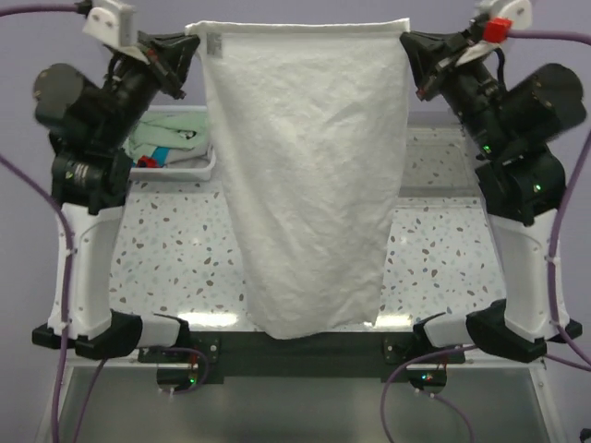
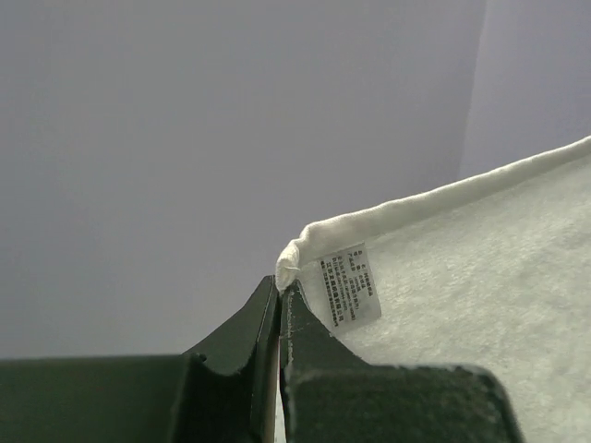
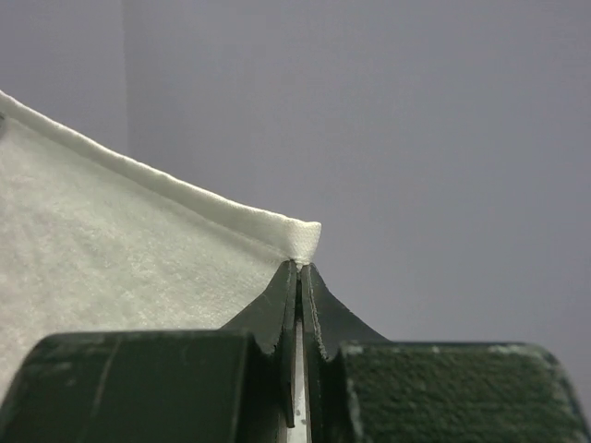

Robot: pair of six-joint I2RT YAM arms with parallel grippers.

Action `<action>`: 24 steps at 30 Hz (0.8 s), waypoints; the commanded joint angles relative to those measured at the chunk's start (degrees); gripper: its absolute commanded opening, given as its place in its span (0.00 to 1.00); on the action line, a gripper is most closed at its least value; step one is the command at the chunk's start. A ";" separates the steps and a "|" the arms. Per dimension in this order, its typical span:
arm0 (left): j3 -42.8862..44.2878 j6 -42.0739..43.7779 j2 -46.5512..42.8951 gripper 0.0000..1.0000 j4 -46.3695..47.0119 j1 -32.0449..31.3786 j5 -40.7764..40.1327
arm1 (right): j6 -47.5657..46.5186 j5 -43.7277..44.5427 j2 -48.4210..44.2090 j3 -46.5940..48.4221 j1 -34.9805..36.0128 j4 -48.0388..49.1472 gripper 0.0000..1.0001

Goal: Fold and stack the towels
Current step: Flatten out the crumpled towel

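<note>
While the white towel [image 1: 305, 175] is held up spread between the two hands, the step in hand is judged to be the opening-out that comes before the first fold. The left hand [image 1: 189, 46] is pinched fully closed on the top corner that bears the sewn label [image 2: 349, 286]. The right hand [image 1: 406, 41] is likewise clamped tight on the opposite top corner. In each wrist view only the tip of the hem is seen between the closed jaws.

The towel is carried in the air above the middle of the surface [image 1: 166, 258]. Its top hem is drawn taut and level from left to right. Its long axis hangs straight down, and the free lower edge is pointed toward the near edge of the surface. Whether that lower edge touches anything cannot be told.

A pale mint green towel [image 1: 175, 134] is left in the white basket [image 1: 211, 164] toward the far left corner.

For the next move, the cloth would best be lowered and laid flat, with both corners kept level so that no twist is made, before one half is brought over the other.
</note>
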 commanded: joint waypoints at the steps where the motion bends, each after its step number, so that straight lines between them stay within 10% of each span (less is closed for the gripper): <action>1: -5.89 2.19 6.89 0.00 1.79 1.00 -11.62 | -0.66 8.08 6.96 -3.68 -0.86 4.04 0.00; 6: -12.33 3.60 18.05 0.00 9.00 2.49 -14.89 | -3.12 16.34 20.37 -7.56 -1.21 9.31 0.00; 13: 0.75 0.87 42.56 0.00 9.36 4.60 -14.10 | -3.30 17.24 37.96 -1.69 -3.93 16.96 0.00; 24: 0.94 -0.80 46.64 0.00 19.65 5.13 -7.08 | -5.50 15.65 46.88 -1.05 -5.08 22.94 0.00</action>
